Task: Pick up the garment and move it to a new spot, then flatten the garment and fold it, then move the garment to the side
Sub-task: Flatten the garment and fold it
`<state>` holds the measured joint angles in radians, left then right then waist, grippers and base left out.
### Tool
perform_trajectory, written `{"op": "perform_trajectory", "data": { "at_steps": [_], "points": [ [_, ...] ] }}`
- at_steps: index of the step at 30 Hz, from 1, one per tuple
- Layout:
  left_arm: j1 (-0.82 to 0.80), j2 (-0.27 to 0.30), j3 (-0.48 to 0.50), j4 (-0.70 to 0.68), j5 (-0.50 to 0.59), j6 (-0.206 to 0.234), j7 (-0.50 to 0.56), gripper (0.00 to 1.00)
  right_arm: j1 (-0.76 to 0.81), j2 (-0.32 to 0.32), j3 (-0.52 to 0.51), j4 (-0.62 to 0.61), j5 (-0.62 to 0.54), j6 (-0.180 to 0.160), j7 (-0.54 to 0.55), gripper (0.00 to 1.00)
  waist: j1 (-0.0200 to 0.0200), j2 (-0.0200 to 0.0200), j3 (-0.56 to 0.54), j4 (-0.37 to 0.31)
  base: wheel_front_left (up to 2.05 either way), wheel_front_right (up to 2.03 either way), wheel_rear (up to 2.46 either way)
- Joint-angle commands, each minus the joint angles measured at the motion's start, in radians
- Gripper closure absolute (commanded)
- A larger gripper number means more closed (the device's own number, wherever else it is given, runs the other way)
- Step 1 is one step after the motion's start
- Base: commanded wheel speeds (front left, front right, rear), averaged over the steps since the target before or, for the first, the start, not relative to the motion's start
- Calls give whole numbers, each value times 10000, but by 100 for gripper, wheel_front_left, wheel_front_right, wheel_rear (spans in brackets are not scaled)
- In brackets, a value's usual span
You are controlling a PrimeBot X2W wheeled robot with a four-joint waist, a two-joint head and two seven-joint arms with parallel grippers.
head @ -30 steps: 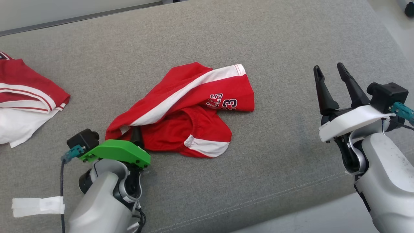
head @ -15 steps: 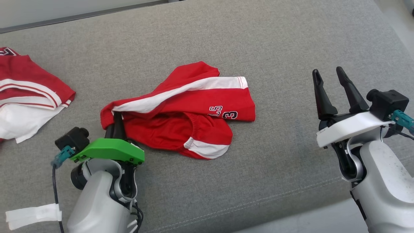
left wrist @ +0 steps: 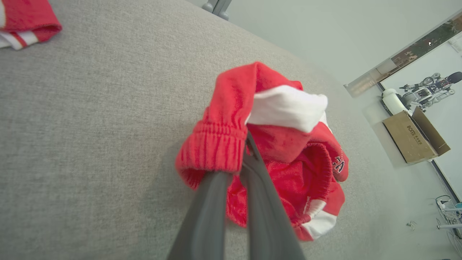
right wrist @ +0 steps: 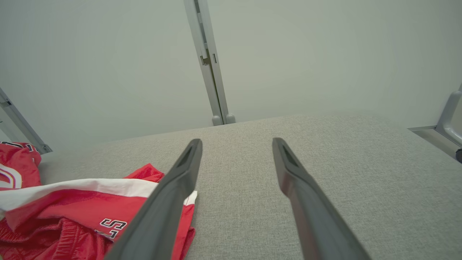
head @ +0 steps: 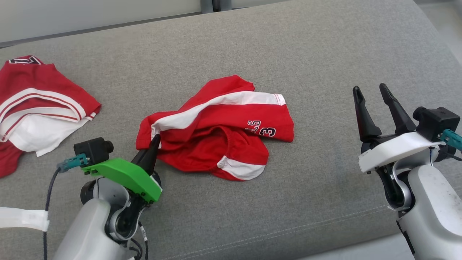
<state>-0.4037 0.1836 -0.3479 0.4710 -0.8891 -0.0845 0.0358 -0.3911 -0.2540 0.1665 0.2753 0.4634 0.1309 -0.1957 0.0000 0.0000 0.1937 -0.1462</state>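
The garment (head: 223, 122) is a pair of red shorts with white stripes and a printed number, lying crumpled in the middle of the grey cushion (head: 288, 43). My left gripper (head: 156, 139) is shut on its left end. In the left wrist view the left gripper (left wrist: 245, 139) pinches the ribbed waistband of the garment (left wrist: 288, 108), with the fabric bunched and raised a little. My right gripper (head: 369, 86) stands open to the right of the shorts, apart from them. The right wrist view shows the right gripper (right wrist: 236, 142) with nothing between its fingers and the garment (right wrist: 72, 202) at lower left.
Another red and white garment (head: 39, 101) lies at the far left of the cushion. A white strip of tape (head: 21, 218) sits at the lower left. The cushion's front seam and edge run near my right arm. A cardboard box (left wrist: 415, 135) stands on the floor beyond.
My left gripper has closed on the garment's left end and drawn the fabric up into a bunch. The head view has shifted. The right gripper stays open in the same pose.
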Motion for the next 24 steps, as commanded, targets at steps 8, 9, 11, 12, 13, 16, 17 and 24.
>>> {"op": "perform_trajectory", "data": {
  "at_steps": [8,9,11,12,13,16,17,24],
  "points": [
    [1741,1927,-380,-3636,-1651,-178,3839,100,616,-188,2,-320,-107,-3,431,0,0,0,-205,296,0,0,0],
    [1911,2183,-479,-4024,-1888,-211,4354,100,660,-183,20,-340,-116,-3,448,0,0,0,-210,307,0,0,0],
    [2169,2540,-533,-4562,-2424,-222,5117,100,710,-144,65,-379,-149,-3,515,0,0,0,-216,312,0,0,0],
    [2269,2688,-511,-4724,-2651,-218,5393,100,748,-115,89,-389,-141,-3,527,0,0,0,-214,305,0,0,0],
    [2347,2821,-475,-4813,-2792,-153,5574,100,784,-90,115,-385,-147,-3,539,0,0,0,-208,295,0,0,0],
    [2449,3042,-413,-4789,-2962,-82,5882,100,835,-28,192,-315,-231,-3,588,0,0,0,-170,253,0,0,0],
    [2434,3072,-394,-4689,-2961,-74,5872,100,844,-24,218,-283,-247,-3,587,0,0,0,-159,239,0,0,0],
    [1911,2933,-623,-3541,-1939,-94,5193,100,957,38,385,-70,-304,-3,558,0,0,0,-178,155,0,0,0]
  ]
}}
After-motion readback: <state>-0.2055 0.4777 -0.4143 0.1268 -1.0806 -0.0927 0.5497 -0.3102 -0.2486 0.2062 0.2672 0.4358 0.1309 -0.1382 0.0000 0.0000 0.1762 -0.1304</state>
